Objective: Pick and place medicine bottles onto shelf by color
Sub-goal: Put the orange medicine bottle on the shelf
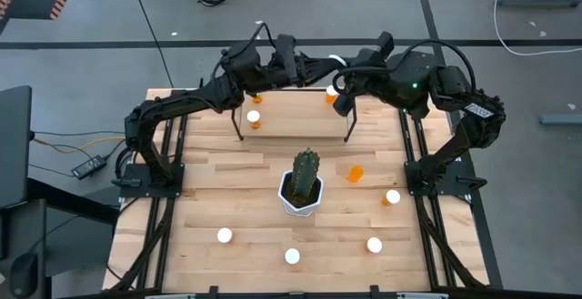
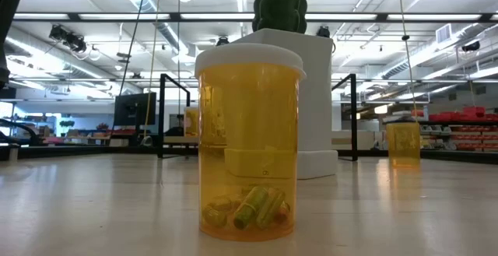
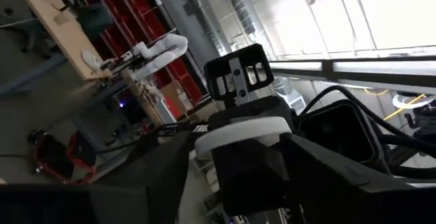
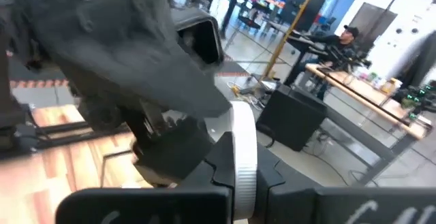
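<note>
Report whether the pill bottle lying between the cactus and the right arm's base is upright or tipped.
Tipped. In the high view that bottle shows its orange side with no white cap facing up, unlike the capped bottle near it.

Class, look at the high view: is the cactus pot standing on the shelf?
No. The cactus pot stands on the bare tabletop, clearly apart from the shelf at the far edge.

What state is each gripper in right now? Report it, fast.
Left gripper: cannot be told; a white-capped bottle sits right at it.
Right gripper: closed, empty.
</note>
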{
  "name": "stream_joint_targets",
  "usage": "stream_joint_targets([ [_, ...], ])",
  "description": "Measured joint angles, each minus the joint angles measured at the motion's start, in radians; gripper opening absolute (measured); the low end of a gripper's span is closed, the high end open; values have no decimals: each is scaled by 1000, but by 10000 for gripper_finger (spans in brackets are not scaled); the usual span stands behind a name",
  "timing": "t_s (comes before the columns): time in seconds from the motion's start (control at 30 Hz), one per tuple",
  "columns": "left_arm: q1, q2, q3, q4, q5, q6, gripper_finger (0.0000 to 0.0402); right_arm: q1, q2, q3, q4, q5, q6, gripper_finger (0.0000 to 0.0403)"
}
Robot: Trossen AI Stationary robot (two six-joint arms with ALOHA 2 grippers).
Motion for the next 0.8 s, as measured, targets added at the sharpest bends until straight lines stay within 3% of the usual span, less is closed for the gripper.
stream_joint_targets([
  [0.33,-1,-6,5,26,-74,-69,346,-1,10,-3,33,29,-13,13],
  [0.57,-44,3,8,29,-172,-72,354,-1,26,-4,55,61,-16,13],
  [0.8,-54,11,8,22,-188,-72,354,-2,28,-4,69,96,-33,12],
])
